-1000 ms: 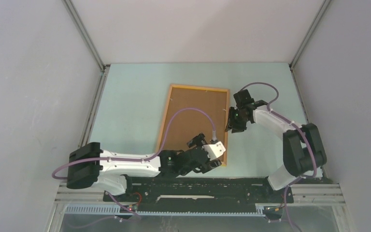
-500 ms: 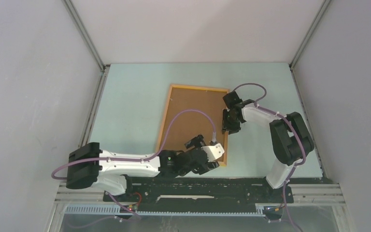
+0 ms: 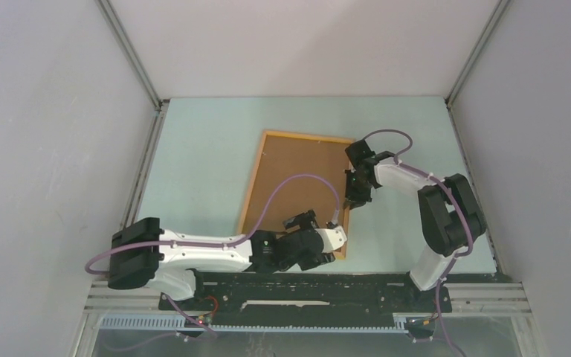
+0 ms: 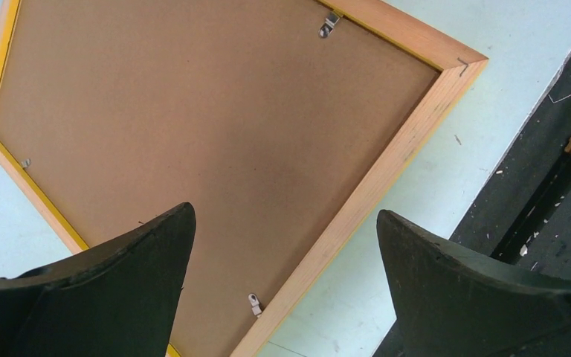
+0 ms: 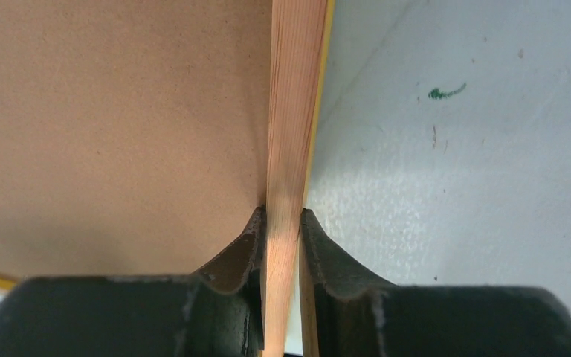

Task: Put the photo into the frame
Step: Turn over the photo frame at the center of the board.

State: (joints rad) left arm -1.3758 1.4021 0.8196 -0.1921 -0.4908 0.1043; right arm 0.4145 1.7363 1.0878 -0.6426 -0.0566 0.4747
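The right tool [image 5: 281, 223], clamped on the rim of the rectangular yellow-orange wooden frame [image 5: 291, 89], should lift evenly without twisting, while the left tool [image 4: 282, 223] hangs wide open over that frame's near corner.

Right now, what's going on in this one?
The frame lies face down on the table, brown backing board up. The right tool is clamped on the wooden rail at its right edge. The left tool hangs open over the frame's near end, holding nothing. The photo isn't visible.
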